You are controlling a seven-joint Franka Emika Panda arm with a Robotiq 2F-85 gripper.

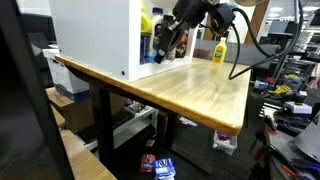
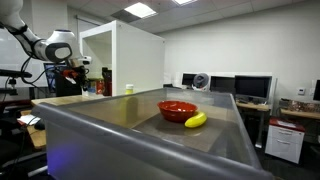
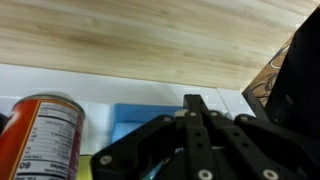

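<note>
My gripper (image 3: 197,104) is shut, its two fingers pressed together with nothing visible between them. In the wrist view it points at a flat blue box (image 3: 138,121) on a white shelf floor. A can with a red and white label (image 3: 40,135) stands to the left of the box. In an exterior view the gripper (image 1: 163,42) hangs at the open side of a white cabinet (image 1: 95,35), where blue and yellow items stand. The arm (image 2: 50,45) shows at the left beside the same cabinet (image 2: 130,60).
The cabinet stands on a wooden table (image 1: 200,90) with a yellow bottle (image 1: 219,50) at its far end. A grey bin (image 2: 110,140) close to the camera holds a red bowl (image 2: 177,109) and a banana (image 2: 196,120). Cables trail from the arm.
</note>
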